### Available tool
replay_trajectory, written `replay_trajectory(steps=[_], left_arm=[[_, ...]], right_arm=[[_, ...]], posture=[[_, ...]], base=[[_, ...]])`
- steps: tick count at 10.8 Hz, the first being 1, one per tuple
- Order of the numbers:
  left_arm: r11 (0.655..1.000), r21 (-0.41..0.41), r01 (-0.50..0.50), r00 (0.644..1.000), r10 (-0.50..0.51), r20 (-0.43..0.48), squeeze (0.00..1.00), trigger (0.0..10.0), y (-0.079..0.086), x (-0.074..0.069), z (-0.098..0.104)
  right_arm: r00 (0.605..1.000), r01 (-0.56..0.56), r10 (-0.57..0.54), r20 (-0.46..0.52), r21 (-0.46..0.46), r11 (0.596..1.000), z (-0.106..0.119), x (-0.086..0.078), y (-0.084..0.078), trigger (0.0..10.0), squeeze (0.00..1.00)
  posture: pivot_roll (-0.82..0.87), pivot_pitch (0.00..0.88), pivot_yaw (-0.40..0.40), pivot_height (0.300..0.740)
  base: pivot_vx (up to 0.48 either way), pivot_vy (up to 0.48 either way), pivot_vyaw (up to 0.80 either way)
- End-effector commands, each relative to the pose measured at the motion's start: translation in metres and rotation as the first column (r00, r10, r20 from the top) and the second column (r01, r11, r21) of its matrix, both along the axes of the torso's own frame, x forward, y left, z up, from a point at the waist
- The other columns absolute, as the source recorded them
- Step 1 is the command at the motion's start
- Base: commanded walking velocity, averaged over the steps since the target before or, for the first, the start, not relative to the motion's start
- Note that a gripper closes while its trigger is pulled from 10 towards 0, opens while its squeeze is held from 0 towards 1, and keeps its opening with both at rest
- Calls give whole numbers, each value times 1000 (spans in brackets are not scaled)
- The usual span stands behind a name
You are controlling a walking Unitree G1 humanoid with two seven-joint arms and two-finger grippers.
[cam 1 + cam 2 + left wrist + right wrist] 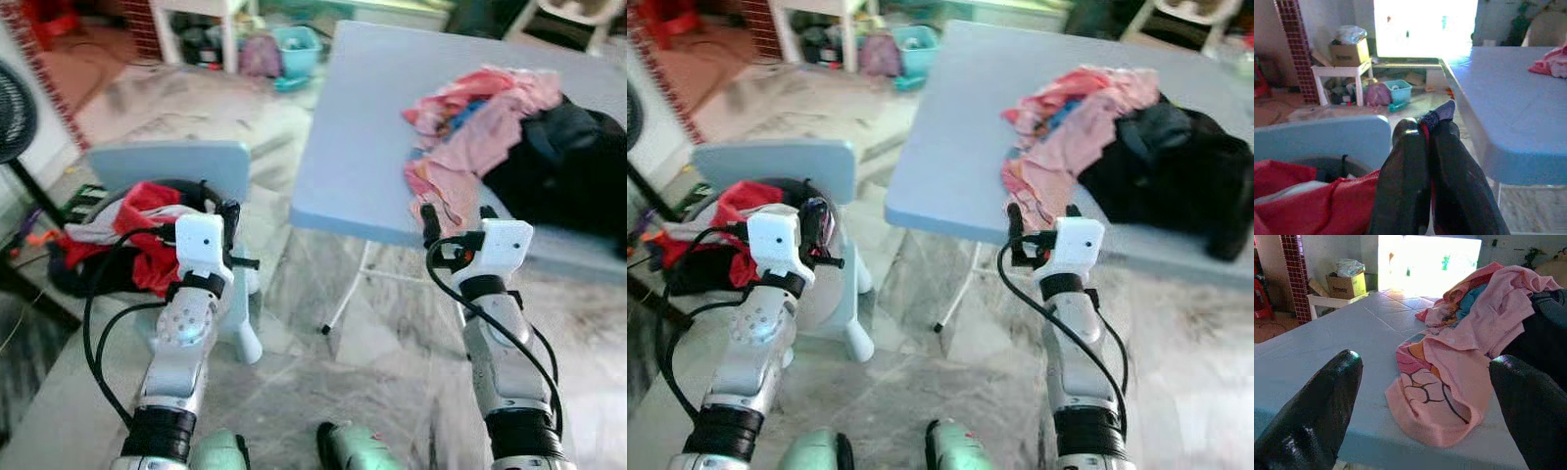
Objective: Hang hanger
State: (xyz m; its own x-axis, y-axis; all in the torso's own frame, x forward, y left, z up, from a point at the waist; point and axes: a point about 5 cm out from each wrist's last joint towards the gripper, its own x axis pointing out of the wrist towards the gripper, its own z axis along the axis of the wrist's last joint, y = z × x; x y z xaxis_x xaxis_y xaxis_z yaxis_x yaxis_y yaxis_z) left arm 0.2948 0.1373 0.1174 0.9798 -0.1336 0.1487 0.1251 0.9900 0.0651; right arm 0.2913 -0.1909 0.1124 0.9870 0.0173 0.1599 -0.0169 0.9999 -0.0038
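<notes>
Dark basket (69, 269) on the seat of a light blue chair (171, 166) at robot's left; it holds red and white clothes (137, 230). Teal tub (297, 47) far back on the floor, contents too small to tell.

Left gripper (1422, 134) hovers over the basket beside the chair back. Fingers pressed together, with a thin red strip and a purple tip showing between them; could be a hanger part, can't confirm.

Right gripper (1422, 396) sits at the near edge of the blue table (372, 117), fingers wide apart, nothing held. It faces a pink garment (1449, 367) draped over the edge, not touching. Dark clothes (568, 162) lie just beside the pink pile.

No clear hanger visible.
</notes>
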Motion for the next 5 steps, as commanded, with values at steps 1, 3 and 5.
replay_trajectory(steps=[1,3,5], left_arm=[[1000,3,-13,1000,13,12,0,10000,1,4,5],[998,26,-51,999,51,2,0,10000,2,3,1],[998,30,-54,999,54,-9,0,10000,0,2,-1]], right_arm=[[1000,8,-8,3,-2,1000,0,1,-1,10000,0],[1000,13,-13,0,-5,1000,0,2,-3,10000,0],[1000,11,-11,1,5,1000,0,1,-3,10000,0]], posture=[[-26,114,-39,740],[-28,114,-41,740],[-32,117,-42,740]], base=[[0,0,-800],[0,0,-800],[-131,0,-800]])
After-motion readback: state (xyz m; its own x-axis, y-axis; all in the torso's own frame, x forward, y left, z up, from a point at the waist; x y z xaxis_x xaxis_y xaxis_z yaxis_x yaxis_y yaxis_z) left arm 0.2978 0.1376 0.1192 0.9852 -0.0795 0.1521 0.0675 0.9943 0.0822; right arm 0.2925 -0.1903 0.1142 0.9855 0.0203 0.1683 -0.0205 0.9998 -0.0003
